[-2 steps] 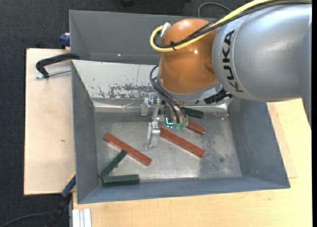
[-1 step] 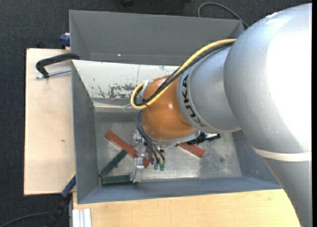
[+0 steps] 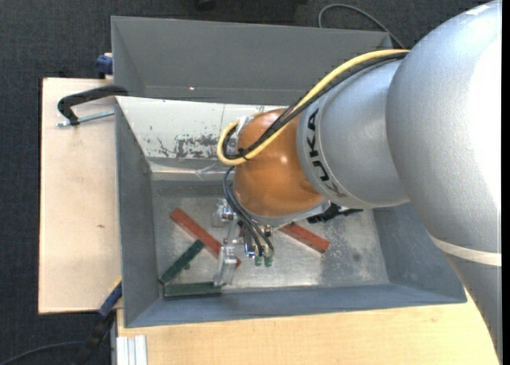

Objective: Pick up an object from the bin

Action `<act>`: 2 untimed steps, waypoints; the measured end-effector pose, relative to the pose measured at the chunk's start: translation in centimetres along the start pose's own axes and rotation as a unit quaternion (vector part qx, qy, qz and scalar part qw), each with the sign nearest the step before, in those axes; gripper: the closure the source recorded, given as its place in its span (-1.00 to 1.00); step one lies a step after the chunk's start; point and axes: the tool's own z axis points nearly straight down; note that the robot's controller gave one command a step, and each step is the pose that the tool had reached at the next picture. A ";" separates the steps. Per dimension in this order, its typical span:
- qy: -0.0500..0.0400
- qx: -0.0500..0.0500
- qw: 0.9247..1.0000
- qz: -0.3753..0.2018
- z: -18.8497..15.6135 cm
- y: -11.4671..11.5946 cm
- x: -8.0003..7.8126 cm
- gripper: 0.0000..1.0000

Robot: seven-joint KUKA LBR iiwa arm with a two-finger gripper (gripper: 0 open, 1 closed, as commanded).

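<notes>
The gripper (image 3: 229, 264) is seen low at the bin's (image 3: 131, 196) six o'clock; its spread cannot be told. The red stick (image 3: 194, 230), at its ten o'clock, is best straddled crosswise, the dark green bar (image 3: 182, 262) avoided.

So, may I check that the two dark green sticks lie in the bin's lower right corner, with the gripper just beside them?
Not quite: the camera view shows the two dark green sticks in the bin's lower left corner, not the right, with the gripper just beside them.
</notes>
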 end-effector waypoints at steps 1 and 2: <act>0.001 0.000 0.995 0.101 0.2 0.2 -0.2 -1.00; 0.004 0.002 0.990 0.139 3.3 -0.7 -0.2 -1.00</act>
